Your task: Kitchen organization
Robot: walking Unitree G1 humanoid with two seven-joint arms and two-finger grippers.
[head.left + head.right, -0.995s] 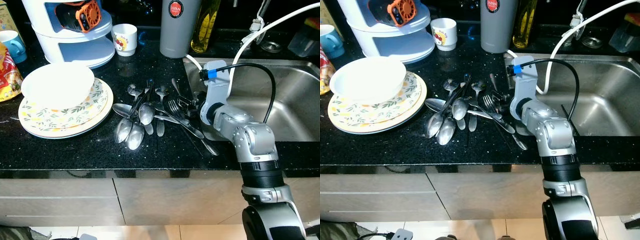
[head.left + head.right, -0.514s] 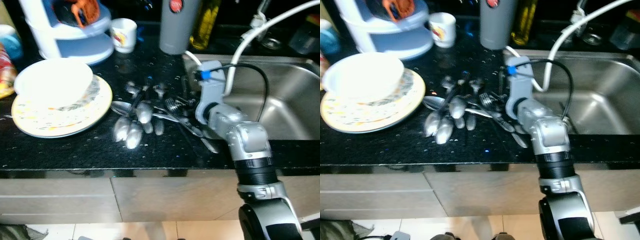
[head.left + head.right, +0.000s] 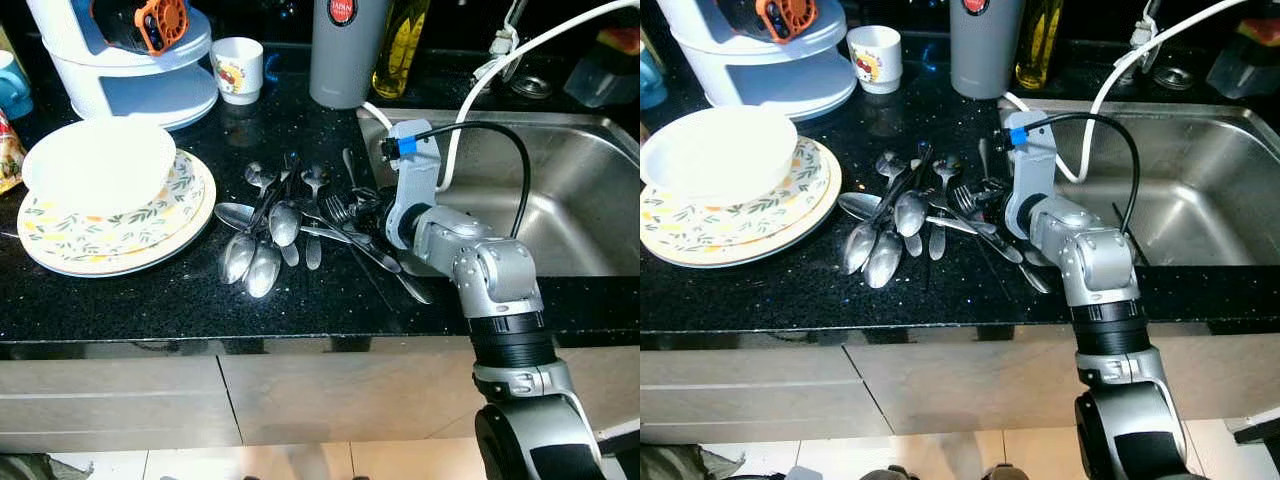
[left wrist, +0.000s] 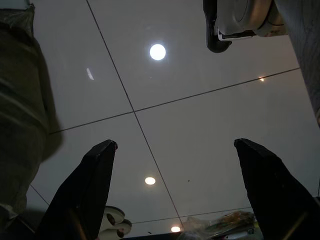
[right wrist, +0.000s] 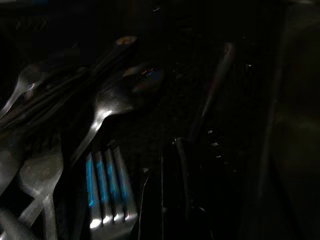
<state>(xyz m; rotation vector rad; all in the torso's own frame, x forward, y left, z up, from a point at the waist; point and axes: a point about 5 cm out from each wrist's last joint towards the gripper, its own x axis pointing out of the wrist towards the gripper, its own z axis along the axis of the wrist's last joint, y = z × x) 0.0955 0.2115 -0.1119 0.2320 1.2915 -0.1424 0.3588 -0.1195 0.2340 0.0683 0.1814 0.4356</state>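
Head views: right gripper (image 3: 368, 208) low at the cutlery (image 3: 290, 225) on the counter (image 3: 150, 300) beside the sink (image 3: 570, 200); cannot tell its fingers. Left wrist: left gripper (image 4: 175, 190) wide apart over floor. Right wrist: dark, maybe a fork (image 5: 107, 192).

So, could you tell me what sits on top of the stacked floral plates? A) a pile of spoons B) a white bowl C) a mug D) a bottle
B: a white bowl rests on the floral plates; the spoons lie on the counter beside them.
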